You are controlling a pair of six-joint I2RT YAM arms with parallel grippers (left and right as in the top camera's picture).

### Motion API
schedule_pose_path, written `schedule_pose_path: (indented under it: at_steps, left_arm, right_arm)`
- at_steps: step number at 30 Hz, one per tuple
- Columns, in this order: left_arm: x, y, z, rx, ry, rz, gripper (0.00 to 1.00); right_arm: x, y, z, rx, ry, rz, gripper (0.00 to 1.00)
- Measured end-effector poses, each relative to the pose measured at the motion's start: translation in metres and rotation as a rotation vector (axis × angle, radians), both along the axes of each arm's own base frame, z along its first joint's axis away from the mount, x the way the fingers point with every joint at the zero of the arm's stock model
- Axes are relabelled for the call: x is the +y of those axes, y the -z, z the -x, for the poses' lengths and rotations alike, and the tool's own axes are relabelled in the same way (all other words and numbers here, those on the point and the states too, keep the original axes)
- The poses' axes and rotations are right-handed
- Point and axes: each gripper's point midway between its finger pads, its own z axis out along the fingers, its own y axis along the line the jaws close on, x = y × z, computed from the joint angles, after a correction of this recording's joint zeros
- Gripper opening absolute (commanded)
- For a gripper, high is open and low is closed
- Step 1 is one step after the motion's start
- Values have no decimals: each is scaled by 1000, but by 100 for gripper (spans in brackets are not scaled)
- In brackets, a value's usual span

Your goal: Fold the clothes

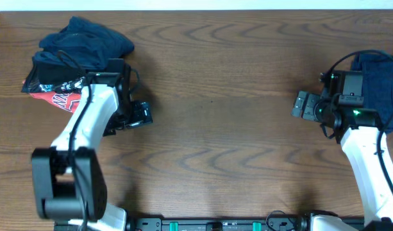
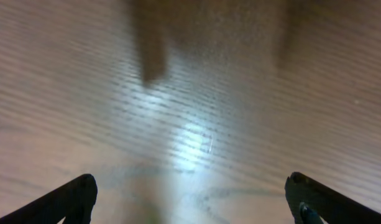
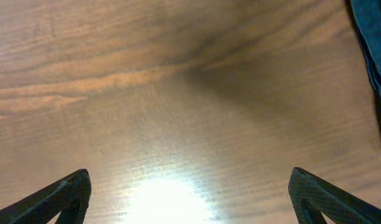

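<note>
Upper left: a heap of clothes (image 1: pixel 87 42), navy over red-and-black print, apparently not yet folded. Just right of it, the left gripper (image 1: pixel 142 114) hangs spread and empty above the bare table (image 1: pixel 215 96). The right gripper (image 1: pixel 301 104) is likewise spread and empty. A navy garment (image 1: pixel 385 83) lies just behind it, at the right edge.

wood-grain table (image 1: pixel 209 102) carries a navy pile (image 1: pixel 87 40) touching a red-and-black garment (image 1: pixel 58 99) at left, navy cloth (image 1: pixel 383 77) at right edge.
</note>
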Motion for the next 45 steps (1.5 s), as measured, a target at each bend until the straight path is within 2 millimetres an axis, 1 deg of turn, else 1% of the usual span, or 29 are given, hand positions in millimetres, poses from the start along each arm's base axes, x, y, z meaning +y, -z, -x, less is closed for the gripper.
schedule_pose_path:
  at_steps: [2, 4, 6, 8, 10, 11, 13, 16, 17, 18, 20, 23, 26, 32, 40, 45]
  left_arm:
    - [-2, -15, -1, -57, 6, 3, 98]
    - [-5, -35, -2, -146, 20, 7, 98]
    - [-9, -60, -5, -267, 38, 15, 98]
    - [-14, -84, -4, -395, 58, 24, 98]
    - [-17, -103, 3, -508, 70, 33, 98]
    - [-17, -112, 8, -572, 73, 38, 98]
    - [-16, -121, 19, -640, 72, 42, 98]
    - [-13, -129, 43, -744, 63, 51, 98]
    - [-13, -130, 49, -765, 61, 54, 98]
    - [-12, -133, 54, -794, 60, 56, 98]
    - [-11, -142, 62, -848, 59, 60, 98]
    - [-11, -155, 68, -912, 59, 65, 98]
    - [-10, -161, 71, -942, 58, 67, 98]
    - [-10, -162, 71, -945, 58, 67, 98]
    - [-10, -162, 71, -945, 58, 67, 98]
    - [-10, -162, 71, -945, 58, 67, 98]
  right_arm:
    - [0, -7, 5, -12, 7, -2, 99]
    - [0, -23, 8, -57, 13, 2, 99]
    - [-1, -44, 12, -127, 20, 7, 99]
    - [-3, -65, 18, -201, 37, 16, 99]
    - [-6, -86, 30, -285, 59, 34, 99]
    - [-7, -93, 38, -318, 68, 41, 99]
    - [-10, -99, 52, -366, 83, 55, 99]
    - [-11, -98, 71, -415, 99, 65, 99]
    - [-12, -95, 79, -429, 103, 69, 99]
    - [-11, -92, 82, -431, 104, 69, 99]
    - [-11, -85, 90, -437, 104, 69, 99]
    - [-11, -76, 94, -432, 107, 65, 99]
    - [-10, -72, 95, -423, 112, 56, 99]
    - [-7, -72, 94, -422, 103, 38, 99]
    - [-18, -62, 104, -356, 94, 137, 99]
    - [-20, -53, 112, -308, 89, 154, 99]
